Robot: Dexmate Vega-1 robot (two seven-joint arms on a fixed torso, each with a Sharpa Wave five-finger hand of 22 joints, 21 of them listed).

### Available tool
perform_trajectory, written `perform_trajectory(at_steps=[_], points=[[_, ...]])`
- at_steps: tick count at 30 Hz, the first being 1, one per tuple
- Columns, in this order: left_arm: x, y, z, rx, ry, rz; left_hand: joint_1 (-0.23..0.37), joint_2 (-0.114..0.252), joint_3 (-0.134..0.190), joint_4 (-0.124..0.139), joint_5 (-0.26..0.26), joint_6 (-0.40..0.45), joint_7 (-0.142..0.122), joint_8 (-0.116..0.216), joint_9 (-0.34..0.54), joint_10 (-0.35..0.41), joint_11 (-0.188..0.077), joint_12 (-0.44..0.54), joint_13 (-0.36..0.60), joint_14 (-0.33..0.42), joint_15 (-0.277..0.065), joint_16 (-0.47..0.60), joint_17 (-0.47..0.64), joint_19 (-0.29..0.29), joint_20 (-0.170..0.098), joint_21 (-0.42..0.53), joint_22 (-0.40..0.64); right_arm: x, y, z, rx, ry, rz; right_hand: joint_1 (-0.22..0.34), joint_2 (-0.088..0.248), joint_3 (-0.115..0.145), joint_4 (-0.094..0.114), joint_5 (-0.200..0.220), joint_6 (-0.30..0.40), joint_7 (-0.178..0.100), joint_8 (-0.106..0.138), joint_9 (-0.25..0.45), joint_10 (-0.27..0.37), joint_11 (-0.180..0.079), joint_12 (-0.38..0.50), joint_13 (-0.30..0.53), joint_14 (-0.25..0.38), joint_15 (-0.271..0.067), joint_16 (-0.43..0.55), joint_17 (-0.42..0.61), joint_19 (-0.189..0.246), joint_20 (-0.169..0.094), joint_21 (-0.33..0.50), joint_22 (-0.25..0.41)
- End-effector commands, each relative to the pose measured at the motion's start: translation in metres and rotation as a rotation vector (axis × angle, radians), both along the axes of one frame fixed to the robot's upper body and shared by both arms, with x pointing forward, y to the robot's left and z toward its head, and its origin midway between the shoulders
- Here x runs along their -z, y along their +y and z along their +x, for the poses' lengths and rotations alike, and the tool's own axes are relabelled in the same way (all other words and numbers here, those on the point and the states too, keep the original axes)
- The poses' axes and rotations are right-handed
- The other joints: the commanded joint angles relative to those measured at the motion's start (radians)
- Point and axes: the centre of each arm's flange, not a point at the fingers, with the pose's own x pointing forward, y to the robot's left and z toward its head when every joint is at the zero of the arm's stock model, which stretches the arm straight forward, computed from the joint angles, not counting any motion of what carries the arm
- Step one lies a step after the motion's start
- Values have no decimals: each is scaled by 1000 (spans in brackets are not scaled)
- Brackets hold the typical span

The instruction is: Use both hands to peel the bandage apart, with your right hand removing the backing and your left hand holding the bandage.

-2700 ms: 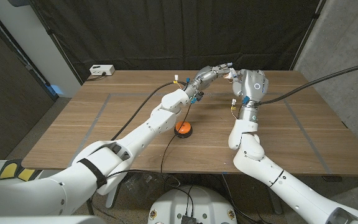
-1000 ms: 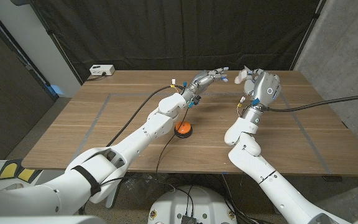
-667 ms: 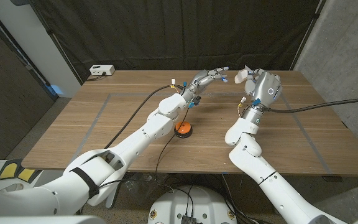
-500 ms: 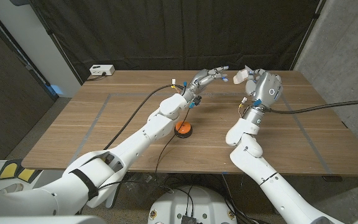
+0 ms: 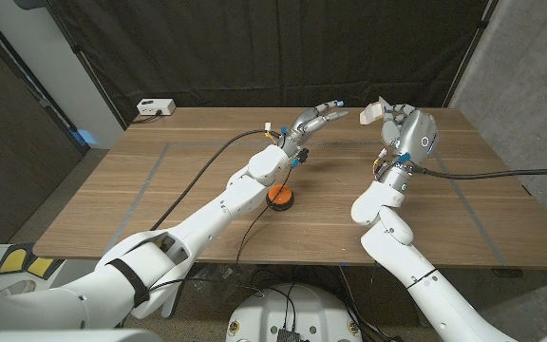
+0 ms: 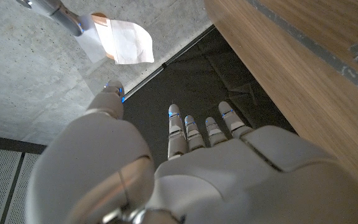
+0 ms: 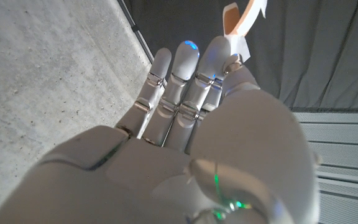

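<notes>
**A:** Where is the bandage?

**B:** The small tan and white adhesive bandage [image 5: 372, 112] is pinched at the fingers [image 7: 211, 62] of the white robot right hand [image 5: 408, 131], which is raised above the far part of the wooden surface [image 5: 160, 190]. In the left wrist view the bandage [image 6: 118, 41] hangs from one metal fingertip, its white backing flaring out beside a tan pad.

**A:** And the other hand?

**B:** The white robot left hand [image 5: 315, 121] is also lifted, its fingers [image 6: 191, 130] extended, slightly apart and holding nothing. The bandage is near those fingers but apart from them, with open air between the two hands.

**A:** Anything else?

**B:** A round orange button [image 5: 279, 197] sits on the surface below the left forearm, much nearer the camera than the fingers. A small white box [image 5: 155, 107] lies at the far left corner.
</notes>
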Motion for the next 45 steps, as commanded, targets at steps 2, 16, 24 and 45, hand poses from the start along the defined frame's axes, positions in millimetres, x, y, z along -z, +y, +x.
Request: perform_trajectory(at_steps=[2, 16, 24, 45], points=[[-7, -14, 4, -13, 14, 64, 25, -5, -2, -10, 7, 68, 30, 29, -2, 13, 2, 13, 3, 5, 6, 3, 0, 5, 2, 2, 2, -2, -6, -10, -150, -41, 12, 10, -3, 5, 2, -4, 15, -3, 1, 3, 12, -2, 2, 4, 7, -34, -4, 6, -5, -38, 12, 3], [-14, -31, 7, 134, 78, 102, 44, -13, -11, -22, 11, 214, 30, 83, -13, 42, -5, 30, -3, 17, 4, 7, -3, 21, -1, 8, 0, -3, 0, -16, -206, -53, -11, 12, -6, 8, 3, -4, 18, 0, -2, 5, 14, -2, 1, 12, 11, -34, -8, 20, -15, -40, 42, 0], [-18, -32, 10, 170, 93, 93, 53, -10, -13, -24, 15, 285, 15, 107, -21, 60, -19, 39, -7, 25, 1, 11, -4, 27, -3, 11, 0, -5, 5, -17, -220, -66, -29, 13, -7, 9, 3, -4, 19, 0, -3, 6, 14, -3, 2, 16, 13, -34, -9, 26, -19, -41, 53, -1], [-17, -26, 11, 169, 139, -58, 194, 98, 54, -50, -10, 782, -34, 239, -55, 318, -145, 98, -36, 191, -112, 54, -16, 126, -24, 51, -8, -10, 5, -7, -212, -44, -19, 14, -9, 11, 4, -5, 21, -1, -8, 9, 16, -2, -1, 22, 16, -34, -17, 36, -32, -41, 88, -6]])
